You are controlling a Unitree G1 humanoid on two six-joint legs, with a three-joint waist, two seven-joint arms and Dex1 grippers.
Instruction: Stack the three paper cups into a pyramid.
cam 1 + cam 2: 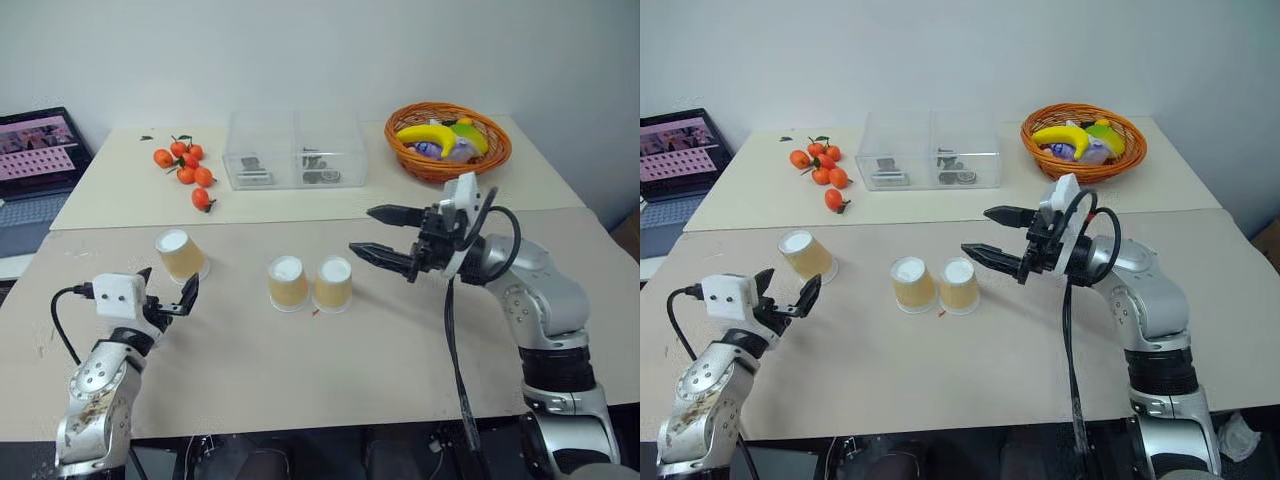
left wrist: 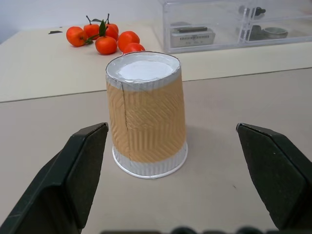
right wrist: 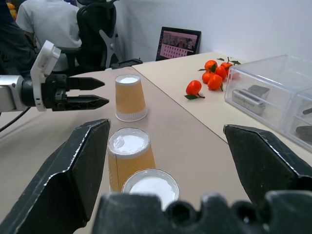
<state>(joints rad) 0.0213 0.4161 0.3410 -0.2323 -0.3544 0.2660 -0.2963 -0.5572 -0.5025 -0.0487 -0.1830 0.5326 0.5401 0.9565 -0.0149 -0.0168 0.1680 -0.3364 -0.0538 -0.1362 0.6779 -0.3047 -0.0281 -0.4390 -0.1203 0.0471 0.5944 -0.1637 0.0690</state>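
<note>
We see three tapered paper cups, ribbed tan sleeves with white bases up, all upside down on the matte beige tabletop: two touching mid-tabletop, the third alone toward the left edge. Left gripper sits just short of the lone cup, jaws released and empty. Right gripper is raised beside the pair, black wedge jaws spread, nothing held.
</note>
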